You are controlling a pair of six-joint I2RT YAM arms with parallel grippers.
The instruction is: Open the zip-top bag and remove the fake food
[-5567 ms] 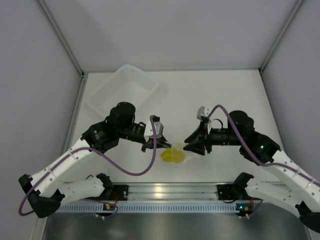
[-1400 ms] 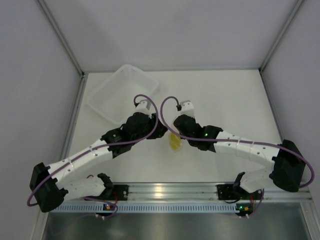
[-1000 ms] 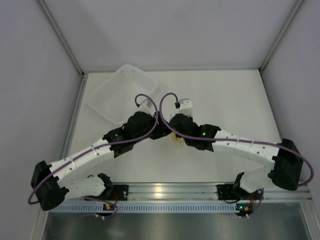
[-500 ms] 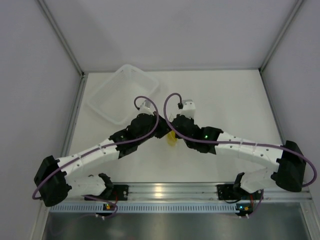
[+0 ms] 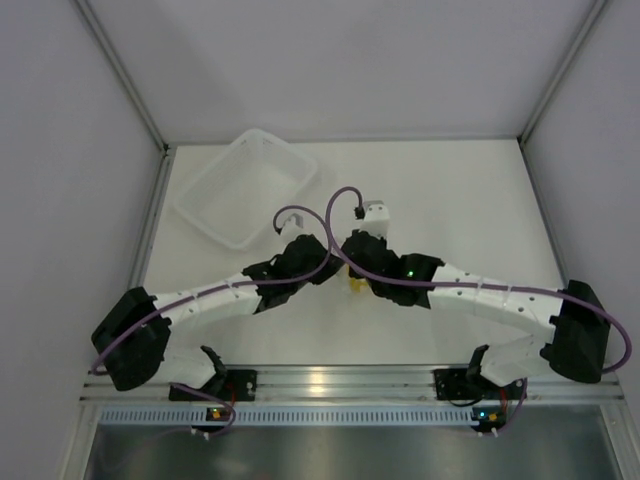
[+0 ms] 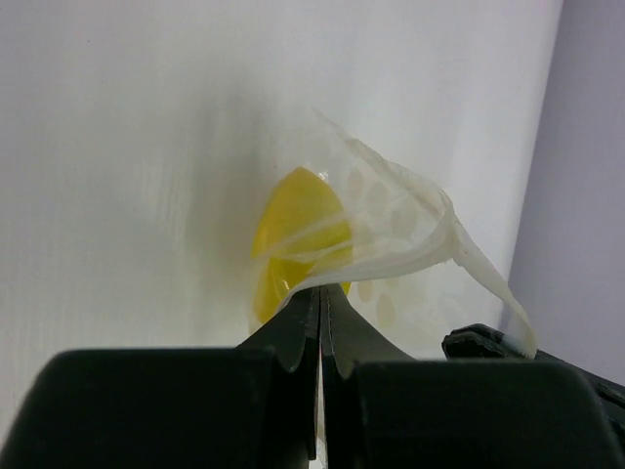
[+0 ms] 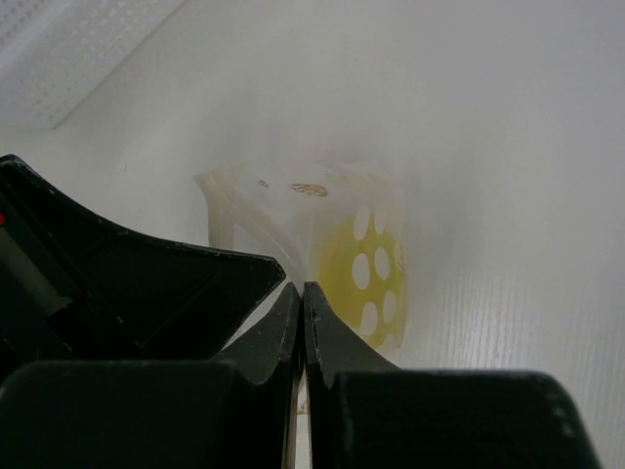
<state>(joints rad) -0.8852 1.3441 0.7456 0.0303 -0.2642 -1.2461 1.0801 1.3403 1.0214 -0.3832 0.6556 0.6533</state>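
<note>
- Bag is being pinched at its rim by the left gripper, whose fingers are pressed fully together.
- Its other lip is being gripped by the right gripper, whose fingers are likewise closed tight.
- Yellow food is being kept inside the bag, between both grippers, mid-table.

left gripper and right gripper tip to tip at the bag mid-table, no gap between them, left arm and right arm slanting across the near side, tray filling the far-left corner, open table far right, walls flanking
</note>
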